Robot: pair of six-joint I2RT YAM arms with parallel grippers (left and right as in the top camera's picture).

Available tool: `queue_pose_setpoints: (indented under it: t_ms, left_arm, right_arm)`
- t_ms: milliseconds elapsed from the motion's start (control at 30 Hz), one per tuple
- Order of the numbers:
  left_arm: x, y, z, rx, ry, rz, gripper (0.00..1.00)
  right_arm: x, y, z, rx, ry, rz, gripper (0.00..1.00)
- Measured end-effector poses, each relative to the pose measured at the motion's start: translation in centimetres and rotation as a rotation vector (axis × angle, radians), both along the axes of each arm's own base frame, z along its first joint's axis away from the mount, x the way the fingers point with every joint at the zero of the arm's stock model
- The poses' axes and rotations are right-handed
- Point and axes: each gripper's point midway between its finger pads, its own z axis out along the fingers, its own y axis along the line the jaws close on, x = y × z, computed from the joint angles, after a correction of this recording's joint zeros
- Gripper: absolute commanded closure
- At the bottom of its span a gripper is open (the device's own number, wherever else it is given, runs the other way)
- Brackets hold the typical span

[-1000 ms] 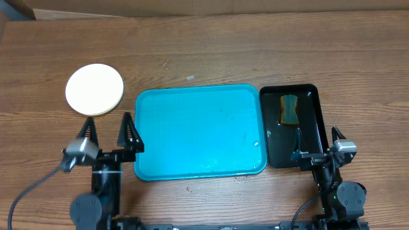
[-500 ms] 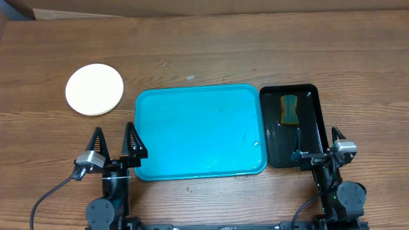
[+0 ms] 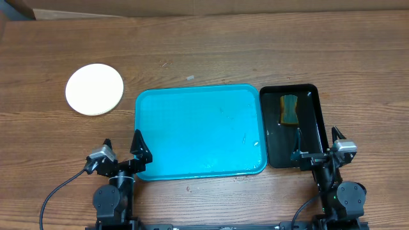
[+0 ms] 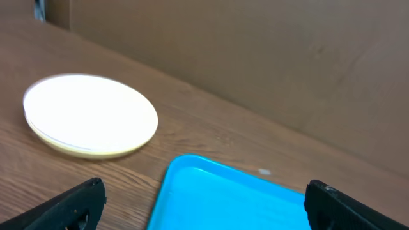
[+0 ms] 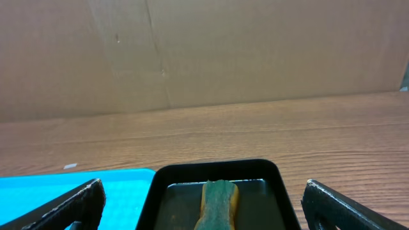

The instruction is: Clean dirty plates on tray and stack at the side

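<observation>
The plates are stacked on the desk, just left of the tray. The left pincer is spread, nothing held; the right pincer likewise, by the black tray. The stack could be knocked askew by a careless left-arm swing.

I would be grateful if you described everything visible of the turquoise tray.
The turquoise tray is a large rectangle of glossy, plastic-looking material with rounded corners and a raised rim. It lies flat on the wooden table, mid-table, holding nothing but faint specks. The black tray sits close beside it; contact is unclear.
</observation>
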Motion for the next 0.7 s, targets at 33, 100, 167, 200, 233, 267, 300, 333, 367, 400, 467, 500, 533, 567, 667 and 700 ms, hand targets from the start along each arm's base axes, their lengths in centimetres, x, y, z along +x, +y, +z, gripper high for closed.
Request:
queue_pose_setpoints:
  t_ms: [33, 100, 167, 200, 233, 267, 300, 333, 367, 400, 467, 500, 533, 567, 667, 700]
  left_arm:
    - [0.00, 0.00, 0.01, 0.034, 0.003, -0.003, 0.00]
    - [0.00, 0.00, 0.00, 0.096, 0.009, -0.008, 0.01]
    - [0.01, -0.07, -0.01, 0.151, 0.015, -0.017, 0.00]
    - [0.01, -0.14, -0.01, 0.171, 0.016, -0.022, 0.00]
    - [0.02, -0.18, -0.02, 0.188, 0.018, -0.026, 0.00]
    - [0.02, -0.21, -0.02, 0.203, 0.019, -0.029, 0.00]
    - [0.02, -0.20, -0.02, 0.214, 0.020, -0.029, 0.00]
    - [0.02, -0.20, -0.03, 0.223, 0.022, -0.030, 0.00]
    - [0.02, -0.20, -0.02, 0.228, 0.022, -0.031, 0.00]
    - [0.02, -0.20, -0.03, 0.232, 0.022, -0.031, 0.00]
    - [0.02, -0.20, -0.03, 0.244, 0.024, -0.032, 0.00]
    - [0.02, -0.20, -0.02, 0.247, 0.024, -0.032, 0.00]
    - [0.02, -0.20, -0.02, 0.250, 0.024, -0.032, 0.00]
    - [0.02, -0.22, -0.02, 0.251, 0.024, -0.033, 0.00]
    - [0.02, -0.20, -0.02, 0.251, 0.024, -0.033, 0.00]
    - [0.02, -0.20, -0.02, 0.252, 0.024, -0.033, 0.00]
  right_arm:
    - [0.00, 0.00, 0.01, 0.000, 0.000, 0.000, 0.00]
    - [0.00, -0.01, 0.01, 0.000, 0.000, 0.000, 0.00]
    - [0.00, -0.01, 0.01, 0.000, 0.000, 0.000, 0.00]
    - [0.00, 0.01, 0.01, 0.000, 0.000, 0.000, 0.00]
    - [0.00, 0.01, 0.01, 0.000, 0.000, 0.000, 0.00]
    - [0.00, 0.00, 0.00, 0.000, 0.000, 0.000, 0.00]
    - [0.00, 0.00, 0.00, 0.000, 0.000, 0.000, 0.00]
    - [0.00, 0.00, 0.01, 0.000, 0.000, 0.000, 0.00]
    - [0.00, 0.00, 0.00, 0.000, 0.000, 0.000, 0.00]
    - [0.00, 0.00, 0.00, 0.000, 0.000, 0.000, 0.00]
    - [0.00, 0.00, 0.01, 0.000, 0.000, 0.000, 0.00]
    - [0.00, 0.00, 0.00, 0.000, 0.000, 0.000, 0.00]
    - [0.00, -0.01, 0.00, 0.000, 0.000, 0.000, 0.00]
    - [0.00, 0.01, 0.02, 0.000, -0.001, 0.000, 0.00]
    - [0.00, 0.00, 0.01, 0.000, 0.000, 0.000, 0.00]
    - [0.00, -0.01, 0.00, 0.000, 0.000, 0.000, 0.00]
